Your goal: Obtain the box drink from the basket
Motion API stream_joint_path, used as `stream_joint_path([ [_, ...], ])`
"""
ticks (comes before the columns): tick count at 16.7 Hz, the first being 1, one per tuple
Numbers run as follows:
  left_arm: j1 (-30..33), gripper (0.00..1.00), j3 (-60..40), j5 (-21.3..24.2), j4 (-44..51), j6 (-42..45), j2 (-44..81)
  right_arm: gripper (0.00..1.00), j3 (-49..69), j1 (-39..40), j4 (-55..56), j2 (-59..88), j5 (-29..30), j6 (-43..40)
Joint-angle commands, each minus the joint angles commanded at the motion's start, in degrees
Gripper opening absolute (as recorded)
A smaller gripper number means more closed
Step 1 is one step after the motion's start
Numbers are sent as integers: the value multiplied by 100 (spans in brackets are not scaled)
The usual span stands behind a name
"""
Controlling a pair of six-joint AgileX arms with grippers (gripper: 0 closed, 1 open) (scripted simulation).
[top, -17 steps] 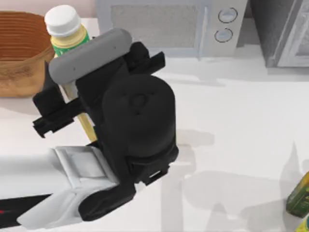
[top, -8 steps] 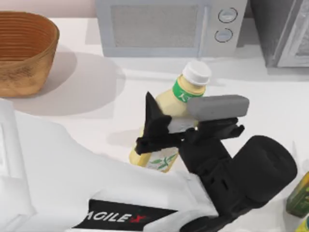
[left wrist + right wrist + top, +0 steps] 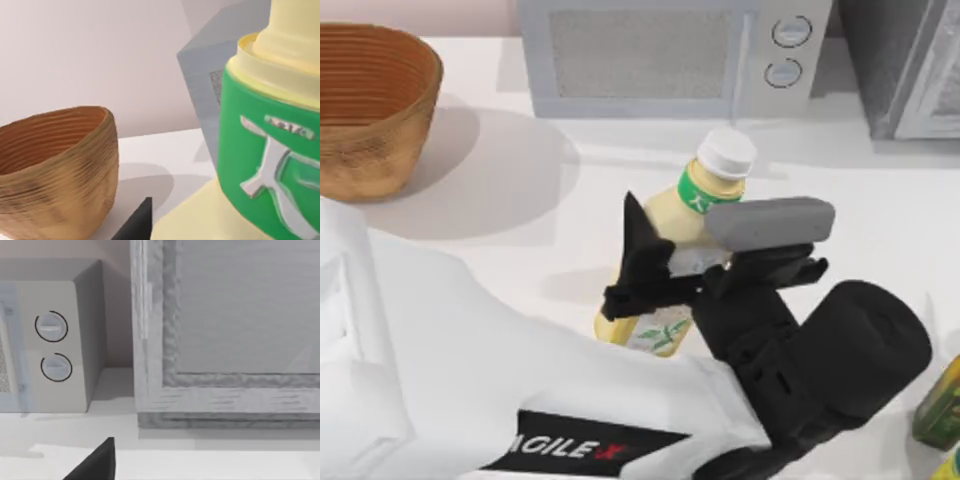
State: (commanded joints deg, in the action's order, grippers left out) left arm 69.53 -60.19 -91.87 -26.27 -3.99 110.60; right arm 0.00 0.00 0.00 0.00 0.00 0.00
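The box drink (image 3: pixel 685 225), pale yellow with a white cap and a green band, lies tilted over the middle of the table, cap toward the back. My left gripper (image 3: pixel 672 275) is shut on its middle. Up close in the left wrist view, the drink's green band (image 3: pixel 265 165) is beside one dark fingertip (image 3: pixel 136 222). The woven basket (image 3: pixel 370 110) stands at the back left, well apart from the drink, and I also see this basket (image 3: pixel 55 165) from the left wrist. In the right wrist view, one dark fingertip (image 3: pixel 95 462) of my right gripper shows.
A grey microwave (image 3: pixel 660 55) stands along the back edge, with a grey cabinet (image 3: pixel 910 65) to its right. A dark green and yellow carton (image 3: pixel 938 405) sits at the right edge. The right wrist view faces the microwave's dials (image 3: pixel 52 347) and the cabinet (image 3: pixel 225 330).
My left gripper carried the box drink from beside the basket rightward and forward to the table's middle. Over the last half second it barely shifted.
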Motion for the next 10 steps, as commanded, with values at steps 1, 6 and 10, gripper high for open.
stream_joint_path([
  [1,-32,0,70,-66,-165,-23,6,100,0,0,0,0,0,0],
  [6,-242,0,625,-529,-1362,-171,65,100,0,0,0,0,0,0],
  [10,-455,0,1161,-906,-2486,-316,74,100,0,0,0,0,0,0],
])
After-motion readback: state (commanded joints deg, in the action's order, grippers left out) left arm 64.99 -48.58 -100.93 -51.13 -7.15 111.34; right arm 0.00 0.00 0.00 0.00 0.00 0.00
